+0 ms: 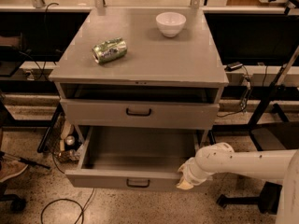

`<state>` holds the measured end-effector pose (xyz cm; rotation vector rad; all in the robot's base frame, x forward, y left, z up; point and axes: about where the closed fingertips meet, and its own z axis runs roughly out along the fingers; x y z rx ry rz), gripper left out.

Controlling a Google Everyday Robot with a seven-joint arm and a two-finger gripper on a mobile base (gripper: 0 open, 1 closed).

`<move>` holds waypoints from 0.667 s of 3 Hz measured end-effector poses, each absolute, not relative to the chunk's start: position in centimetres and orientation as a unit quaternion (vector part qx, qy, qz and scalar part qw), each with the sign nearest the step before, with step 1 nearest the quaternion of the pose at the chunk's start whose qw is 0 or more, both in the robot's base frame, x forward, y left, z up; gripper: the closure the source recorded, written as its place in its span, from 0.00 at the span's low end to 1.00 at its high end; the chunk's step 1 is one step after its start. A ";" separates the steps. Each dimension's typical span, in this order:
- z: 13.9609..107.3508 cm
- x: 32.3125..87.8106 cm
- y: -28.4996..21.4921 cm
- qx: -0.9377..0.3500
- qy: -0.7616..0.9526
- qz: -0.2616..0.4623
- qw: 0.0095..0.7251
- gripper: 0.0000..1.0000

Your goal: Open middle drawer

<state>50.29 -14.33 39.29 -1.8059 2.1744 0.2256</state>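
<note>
The middle drawer (pixel 105 180) is a wide grey drawer with a shallow front panel and a small black centred handle (pixel 138 183). It stands pulled far out, and its bare grey inside (pixel 140 150) shows. My gripper (pixel 186 180) is at the drawer's right front corner, against the front panel's right end, on the end of my white arm (pixel 252 164) that comes in from the right. The taller-fronted top drawer (pixel 93 113) sits above it, pulled out slightly. The lowest drawer is hidden under the open one.
On the grey cabinet top (pixel 154 59) lie a crushed green can (pixel 110 50) and a white bowl (pixel 170 23). Black table legs (pixel 266 101) stand to the right. Clutter (pixel 65 141) sits left of the cabinet. A cable loop (pixel 65 208) lies on the speckled floor.
</note>
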 end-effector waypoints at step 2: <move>39.8 50.1 -14.8 -0.624 0.761 0.076 0.161 0.00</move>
